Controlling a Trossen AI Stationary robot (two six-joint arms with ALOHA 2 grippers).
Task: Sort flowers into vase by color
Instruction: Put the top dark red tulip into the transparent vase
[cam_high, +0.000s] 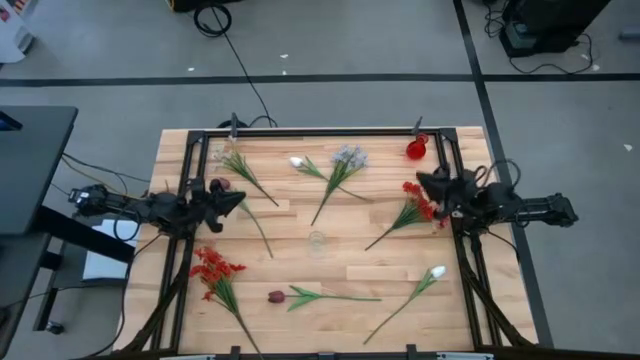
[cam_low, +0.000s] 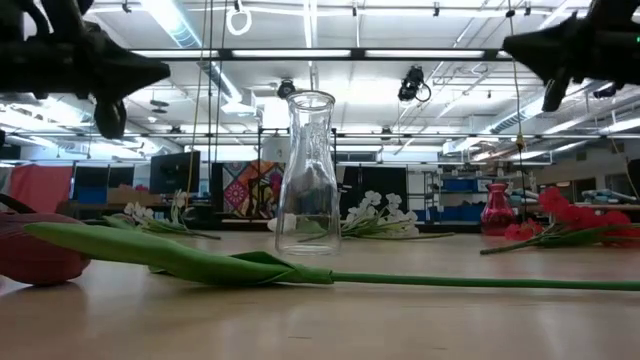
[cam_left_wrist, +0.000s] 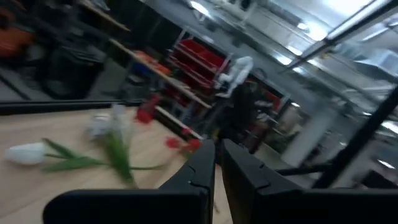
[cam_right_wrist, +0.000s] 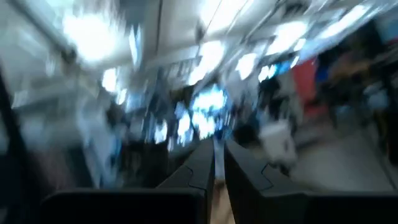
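Observation:
Flowers lie scattered on the wooden table (cam_high: 380, 270): a white spray (cam_high: 235, 163), a white bud (cam_high: 298, 161), a lavender spray (cam_high: 350, 157), a red cluster (cam_high: 415, 205), a maroon tulip (cam_high: 218, 185), another red cluster (cam_high: 210, 267), a second maroon tulip (cam_high: 277, 296) and a second white bud (cam_high: 437, 271). A clear glass vase (cam_high: 317, 243) stands empty mid-table, also in the low view (cam_low: 308, 170). A red vase (cam_high: 416, 149) stands at the back right. My left gripper (cam_high: 238, 203) is shut and empty, raised beside the left tulip. My right gripper (cam_high: 420, 181) is shut and empty, above the right red cluster.
Black frame rails (cam_high: 300, 131) run along the table's back and sides. In the low view the front tulip (cam_low: 30, 250) and its stem lie across the foreground. The left wrist view shows the white bud (cam_left_wrist: 25, 152), the lavender spray (cam_left_wrist: 109, 124) and the red vase (cam_left_wrist: 144, 112).

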